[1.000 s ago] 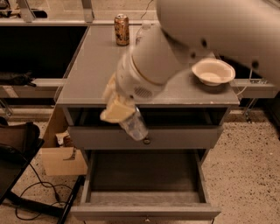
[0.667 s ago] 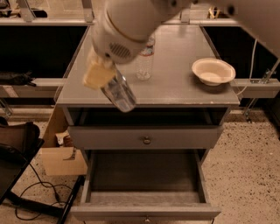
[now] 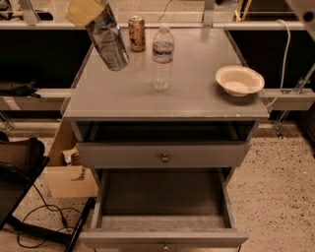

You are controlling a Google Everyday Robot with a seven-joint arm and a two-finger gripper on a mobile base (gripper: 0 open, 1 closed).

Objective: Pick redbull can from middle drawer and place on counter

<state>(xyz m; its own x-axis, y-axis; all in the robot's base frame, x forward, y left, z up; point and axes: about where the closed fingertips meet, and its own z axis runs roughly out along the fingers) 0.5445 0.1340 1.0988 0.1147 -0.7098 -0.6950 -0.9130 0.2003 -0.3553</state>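
Observation:
My gripper [image 3: 88, 12] is at the top left of the camera view, with yellowish fingers [image 3: 81, 10] shut on the top end of the redbull can [image 3: 108, 43]. The silver-grey can hangs tilted in the air above the counter's back left part, its lower end pointing right and down. The counter [image 3: 192, 96] is the flat grey top of the cabinet. The middle drawer [image 3: 162, 197] is pulled out below, and its dark floor is bare.
A brown-orange can [image 3: 137, 33] stands at the counter's back, and a clear water bottle [image 3: 162, 56] stands just right of the held can. A cream bowl [image 3: 239, 80] sits at the right. A partly open drawer with a knob [image 3: 165, 158] is above the wide-open one. A cardboard box [image 3: 69, 177] and cables are on the floor at left.
The arm has swung up and to the left with the can, from in front of the cabinet to above the counter's back left. The bottle and brown can are now uncovered.

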